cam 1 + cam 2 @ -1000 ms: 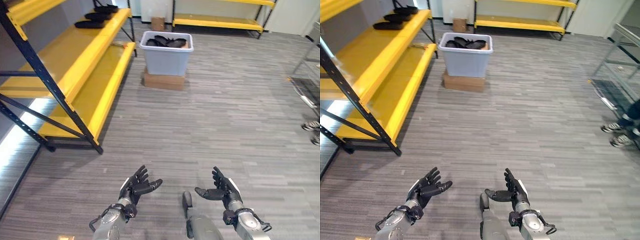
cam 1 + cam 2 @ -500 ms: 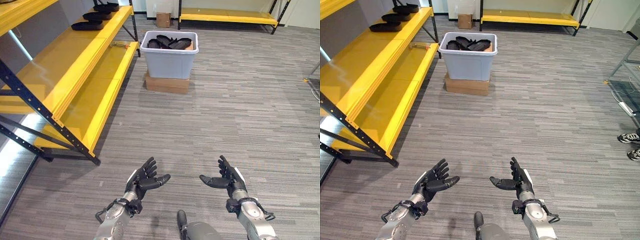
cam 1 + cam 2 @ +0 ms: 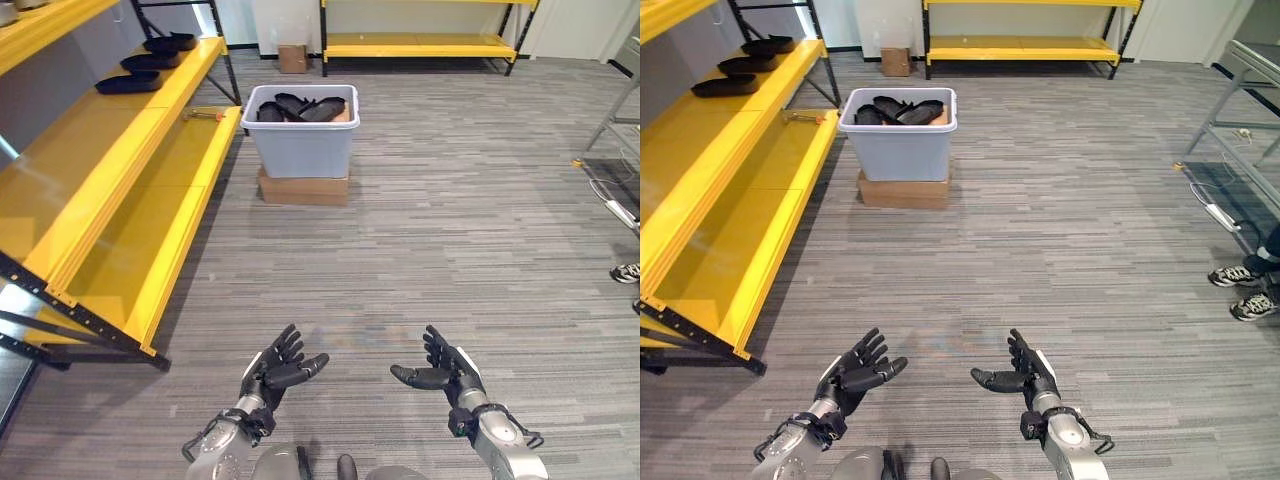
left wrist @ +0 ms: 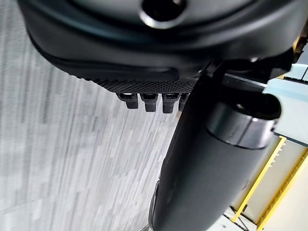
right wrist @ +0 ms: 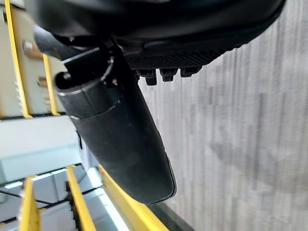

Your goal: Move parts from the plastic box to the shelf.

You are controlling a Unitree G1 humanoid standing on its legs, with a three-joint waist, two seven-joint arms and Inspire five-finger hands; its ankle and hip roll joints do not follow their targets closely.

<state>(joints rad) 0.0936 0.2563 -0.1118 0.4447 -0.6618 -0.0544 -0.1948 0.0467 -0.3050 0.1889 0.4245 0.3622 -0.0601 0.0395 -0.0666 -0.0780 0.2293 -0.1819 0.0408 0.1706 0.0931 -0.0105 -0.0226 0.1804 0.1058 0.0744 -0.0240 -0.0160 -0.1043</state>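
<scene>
With both the left hand (image 3: 272,372) and right hand (image 3: 444,371) empty, fingers relaxed and spread, the step is the approach: walk straight to the far plastic box (image 3: 300,140) holding the dark parts (image 3: 300,106), stopping square beside the yellow shelf (image 3: 110,170) on the left.

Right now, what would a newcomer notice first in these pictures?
First, the long yellow shelf along the left, with three black parts lying on its middle level. Next, the grey plastic box farther ahead, full of black parts and standing on a flat cardboard box. Near the robot, the left hand and the right hand are open and hold nothing.
</scene>
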